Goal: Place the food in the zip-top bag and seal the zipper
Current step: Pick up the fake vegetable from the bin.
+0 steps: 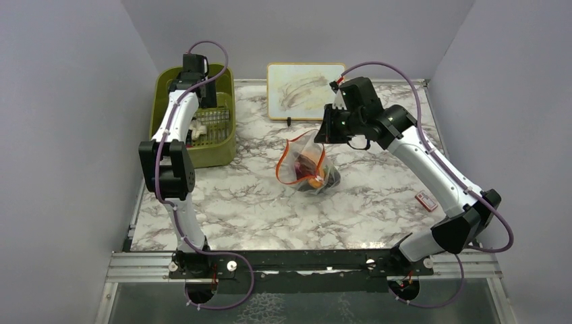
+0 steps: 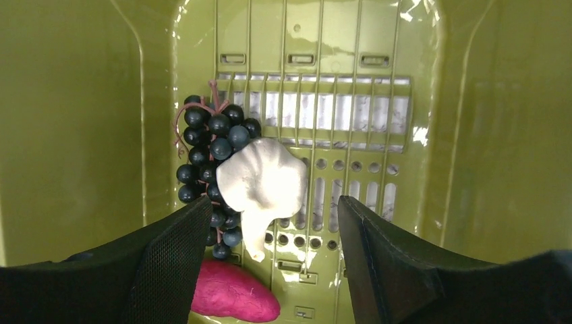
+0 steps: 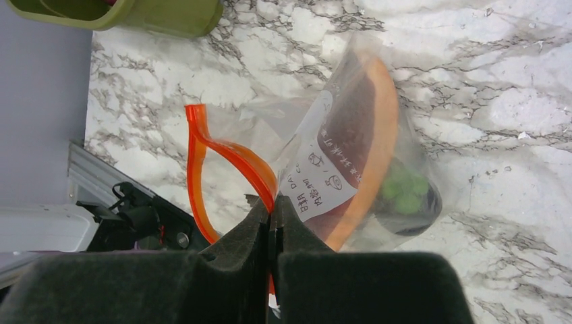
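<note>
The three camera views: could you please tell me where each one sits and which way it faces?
Top external: above and behind the robot, looking down on the marble table; the left arm and right arm show.
Left wrist: on the left arm, looking into the olive-green bin at the grapes; the open left gripper shows.
Right wrist: on the right arm, looking down at the zip-top bag; the right gripper shows, shut on the zipper.
Shared: top external and right wrist both show the zip-top bag and the olive-green bin.

Lab test booth: plain grey walls (image 1: pixel 67 135) enclose a marble-print table (image 1: pixel 270 216).
</note>
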